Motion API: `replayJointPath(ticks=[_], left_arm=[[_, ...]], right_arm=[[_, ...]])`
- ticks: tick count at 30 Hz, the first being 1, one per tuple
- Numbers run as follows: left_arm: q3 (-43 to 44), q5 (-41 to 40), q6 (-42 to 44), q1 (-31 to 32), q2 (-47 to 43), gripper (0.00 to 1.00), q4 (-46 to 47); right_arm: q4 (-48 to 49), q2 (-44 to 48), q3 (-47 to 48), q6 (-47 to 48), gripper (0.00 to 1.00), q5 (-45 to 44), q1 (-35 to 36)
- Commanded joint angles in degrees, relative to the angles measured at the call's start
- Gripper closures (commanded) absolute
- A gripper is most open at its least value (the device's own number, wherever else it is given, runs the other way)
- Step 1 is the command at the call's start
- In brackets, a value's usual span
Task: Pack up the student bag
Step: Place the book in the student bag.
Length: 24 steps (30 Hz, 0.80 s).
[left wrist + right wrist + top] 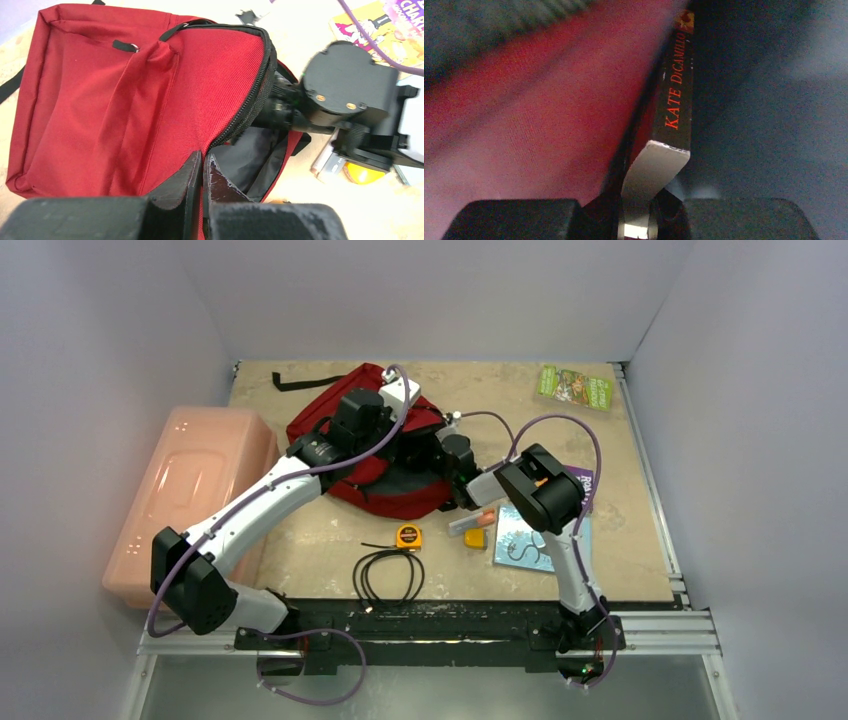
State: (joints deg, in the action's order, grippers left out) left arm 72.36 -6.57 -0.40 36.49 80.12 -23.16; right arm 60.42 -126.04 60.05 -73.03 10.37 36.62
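The dark red fabric student bag (90, 110) lies at the far middle of the table, its black-zippered mouth gaping toward my right arm. My left gripper (204, 161), fingers pressed together on the flap's zipper edge, holds that mouth up. My right gripper (636, 220), inside the bag, pinches the page edge of a dark-spined paperback (676, 100) lettered Kate DiCamillo. As I judge it, the flap should be held high and taut while the book slides in along the red wall until it bottoms, and only then be let go. The bag's floor is lost in darkness. I cannot tell how deep the book sits, nor how much fabric my left fingers truly hold.
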Motion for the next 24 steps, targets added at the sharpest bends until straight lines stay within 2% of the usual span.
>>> replayJointPath(ticks=[1,5,11,16,21,24], left_arm=[[0.62,3.33,-1.17,-0.19,-1.23,1.00,3.50],[1.12,-0.44,-1.43,-0.18,-1.18,1.00,2.11],[1.03,-0.19,-1.07,-0.18,-1.36,1.00,1.91],[0.58,-0.33,-0.55,-0.19,-1.72,1.00,1.96],[0.50,-0.20,-0.53,-0.19,-1.55,1.00,2.15],[0.59,-0.90,-0.61,-0.18,-1.39,1.00,2.00]], right_arm=[[1.92,-2.57,10.56,1.88,0.80,3.25,0.67],[-1.52,3.10,6.07,6.09,0.49,3.09,0.72],[-7.26,12.97,-1.30,12.70,0.27,7.43,-0.72],[-14.96,19.13,-5.20,16.99,0.21,9.91,-2.87],[-21.55,22.92,-7.45,18.59,0.21,12.98,-4.79],[-25.67,28.44,-10.28,22.84,0.22,11.81,-5.21]])
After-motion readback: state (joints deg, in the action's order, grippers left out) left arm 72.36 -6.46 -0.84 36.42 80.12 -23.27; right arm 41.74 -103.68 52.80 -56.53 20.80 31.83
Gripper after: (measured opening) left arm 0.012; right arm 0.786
